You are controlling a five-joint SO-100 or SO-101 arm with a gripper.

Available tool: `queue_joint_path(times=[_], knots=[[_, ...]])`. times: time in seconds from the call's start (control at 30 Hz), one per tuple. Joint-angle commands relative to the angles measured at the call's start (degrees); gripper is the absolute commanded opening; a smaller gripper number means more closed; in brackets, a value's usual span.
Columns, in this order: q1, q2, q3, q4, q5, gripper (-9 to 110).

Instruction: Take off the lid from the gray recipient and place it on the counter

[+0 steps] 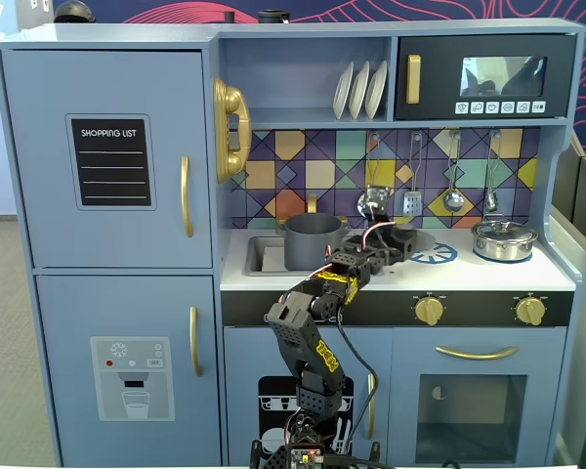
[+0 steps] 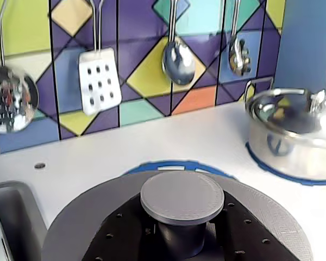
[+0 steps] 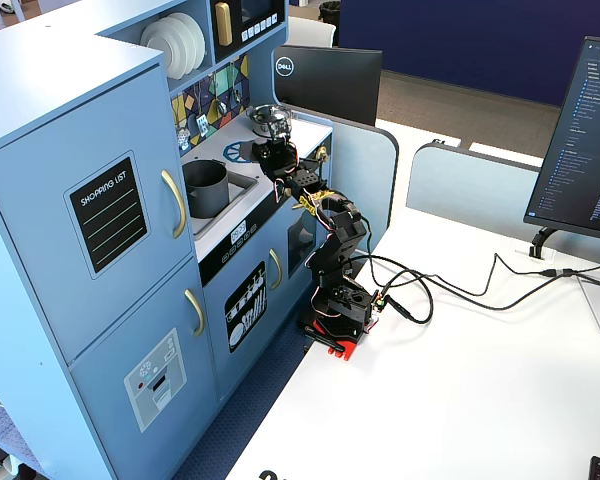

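Note:
The dark gray lid (image 2: pixel 81 217) fills the bottom of the wrist view, with its round knob (image 2: pixel 182 197) in the middle. My gripper (image 2: pixel 180 242) is shut on the knob's stem, one black finger (image 2: pixel 125 234) on each side. The lid is over the blue burner print (image 2: pixel 174 165) on the white counter (image 2: pixel 152 141); I cannot tell whether it touches. The gray recipient (image 1: pixel 313 241) stands open in the sink, left of my gripper (image 1: pixel 396 240) in a fixed view. It also shows in a fixed view (image 3: pixel 205 188), with my gripper (image 3: pixel 273 155) beyond it.
A shiny steel pot (image 2: pixel 293 130) with its own lid stands on the right burner; it shows in both fixed views (image 1: pixel 503 239) (image 3: pixel 268 120). Utensils (image 2: pixel 98 79) hang on the tiled back wall. The sink edge (image 2: pixel 11 212) is at the left in the wrist view.

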Motion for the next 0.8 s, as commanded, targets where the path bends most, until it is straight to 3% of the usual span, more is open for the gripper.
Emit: queue_joint_path(times=[0.0,0.63,0.7,0.77], knots=[[1.4,-2.1,0.3,-6.5,-0.1,0],[1.8,-16.0,-2.9,-14.2,1.0,0],[2.5,-15.4,-2.1,-14.9,2.7,18],[3.8,-14.0,-1.4,-14.3,2.5,29]])
